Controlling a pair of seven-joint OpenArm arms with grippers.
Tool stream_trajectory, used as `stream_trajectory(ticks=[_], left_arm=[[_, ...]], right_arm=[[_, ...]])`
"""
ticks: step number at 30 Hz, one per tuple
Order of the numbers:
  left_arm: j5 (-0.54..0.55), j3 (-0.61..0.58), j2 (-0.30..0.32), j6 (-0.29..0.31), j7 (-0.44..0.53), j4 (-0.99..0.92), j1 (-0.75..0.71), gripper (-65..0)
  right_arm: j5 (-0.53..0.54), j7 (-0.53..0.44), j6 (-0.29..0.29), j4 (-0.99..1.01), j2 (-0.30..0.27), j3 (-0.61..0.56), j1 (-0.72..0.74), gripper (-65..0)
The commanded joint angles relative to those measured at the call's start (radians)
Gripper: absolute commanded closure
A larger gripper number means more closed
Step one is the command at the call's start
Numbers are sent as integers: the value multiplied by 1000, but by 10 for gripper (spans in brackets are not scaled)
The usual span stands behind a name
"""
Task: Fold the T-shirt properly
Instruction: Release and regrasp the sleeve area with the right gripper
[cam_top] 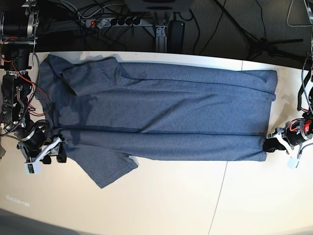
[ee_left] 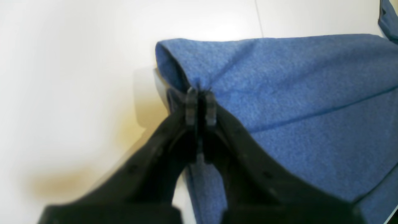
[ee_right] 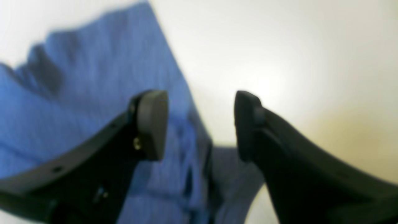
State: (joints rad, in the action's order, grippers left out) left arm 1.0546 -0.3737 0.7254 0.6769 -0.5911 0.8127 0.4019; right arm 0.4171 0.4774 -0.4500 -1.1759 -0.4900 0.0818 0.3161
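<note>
The blue-grey T-shirt [cam_top: 166, 112] lies stretched sideways across the white table [cam_top: 195, 200], plain side up, its near long edge folded over and one sleeve [cam_top: 105, 169] sticking out toward the front. My left gripper [ee_left: 201, 105] is shut on a folded corner of the shirt [ee_left: 295, 93]; in the base view that gripper [cam_top: 272, 145] sits at the shirt's right end. My right gripper [ee_right: 200, 124] stands open just above the shirt's edge [ee_right: 77, 93], nothing between its fingers. It shows at the shirt's left end [cam_top: 57, 152] in the base view.
A power strip [cam_top: 110, 21] and loose cables lie behind the table's far edge, with stand legs [cam_top: 254, 46] at the back right. A seam [cam_top: 217, 196] runs across the tabletop. Bare white table extends in front of the shirt.
</note>
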Motion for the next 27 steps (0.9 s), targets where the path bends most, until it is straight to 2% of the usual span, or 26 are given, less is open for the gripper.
stream_trajectory(ticks=[1,4,12,16,22,27], left_arm=[[14,10,20,21,18,13,24,0],[-12,10,20,21,18,13,24,0],[-39,9,21,21,17,13,24,0],[-40,9,21,21,4,13,24,0],[-42,9,25,21,3,13,25,0],[-42,9,26,21,3,13,25,0]], right_arm=[[-5,-21,-73,3,-8,8,48,-345],[-42,-21,-72,96,27,8,130,-344],[-90,-21,-71,565,122,8,397,-343],[-106,-9,-71,727,148,8,475,-343],[-99,40,-72,783,178,8,495,-343],[-100,66,-98,782,224,8,495,-343]])
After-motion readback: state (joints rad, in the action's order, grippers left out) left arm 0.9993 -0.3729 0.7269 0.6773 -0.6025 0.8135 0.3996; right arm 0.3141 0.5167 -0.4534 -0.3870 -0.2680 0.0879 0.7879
